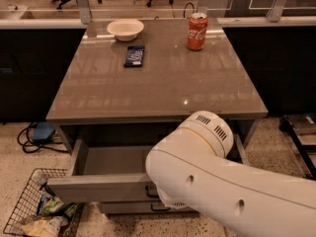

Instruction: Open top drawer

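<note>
Presently drawn well out: top drawer (98,187) at lower left of the frame, below the counter (163,88), plain grey inside exposed, front panel standing clear of the cabinet. Black handle (150,191) only partly visible at the edge of the white arm (222,191), which fills the lower centre and lower right.

Risks noted:
- Overtravel. Further pulling likely to bring the drawer against its stops or jolt the cabinet; upright red can (197,24) near the far edge in the upper centre could topple.
- Fouling. Wire basket (27,209) of rubbish at lower left sits just beside the drawer's front corner; contact probable with more travel.
- Skewing. Front panel appears slightly angled; an off-centre pull could bind the runners.
- Blind working. Contact point masked by the arm, so a slip off the handle could not be confirmed.

Gripper: concealed behind the arm, at lower centre by the drawer front. Closing; holding the handle or free of it: cannot tell.
</note>
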Controlling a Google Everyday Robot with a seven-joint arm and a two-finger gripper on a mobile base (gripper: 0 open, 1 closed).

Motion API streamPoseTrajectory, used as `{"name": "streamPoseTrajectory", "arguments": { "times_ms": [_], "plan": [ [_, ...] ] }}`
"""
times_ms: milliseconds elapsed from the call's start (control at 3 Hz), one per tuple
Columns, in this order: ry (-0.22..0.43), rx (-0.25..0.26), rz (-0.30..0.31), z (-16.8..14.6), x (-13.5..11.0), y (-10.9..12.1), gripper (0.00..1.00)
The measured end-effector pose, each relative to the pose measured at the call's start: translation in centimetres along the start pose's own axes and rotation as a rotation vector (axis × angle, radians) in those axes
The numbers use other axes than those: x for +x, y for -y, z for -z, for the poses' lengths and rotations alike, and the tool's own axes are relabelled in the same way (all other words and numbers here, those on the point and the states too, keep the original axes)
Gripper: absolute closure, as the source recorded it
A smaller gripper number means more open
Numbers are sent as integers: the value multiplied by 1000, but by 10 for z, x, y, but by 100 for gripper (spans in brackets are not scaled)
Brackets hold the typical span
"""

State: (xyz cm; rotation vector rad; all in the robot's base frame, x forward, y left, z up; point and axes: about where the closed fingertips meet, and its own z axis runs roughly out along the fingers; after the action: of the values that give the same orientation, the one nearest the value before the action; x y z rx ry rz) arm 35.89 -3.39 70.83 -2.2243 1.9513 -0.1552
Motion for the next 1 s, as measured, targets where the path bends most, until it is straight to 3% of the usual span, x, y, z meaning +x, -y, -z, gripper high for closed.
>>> {"name": "streamPoseTrajectory", "arguments": {
  "times_ms": [333, 667, 1000],
  "plan": [
    [-17, 54, 6, 8, 10, 15, 100],
    [-22, 142, 8, 17, 31, 45, 100],
    [-9, 198, -15, 13, 58, 79, 100]
  ]
}}
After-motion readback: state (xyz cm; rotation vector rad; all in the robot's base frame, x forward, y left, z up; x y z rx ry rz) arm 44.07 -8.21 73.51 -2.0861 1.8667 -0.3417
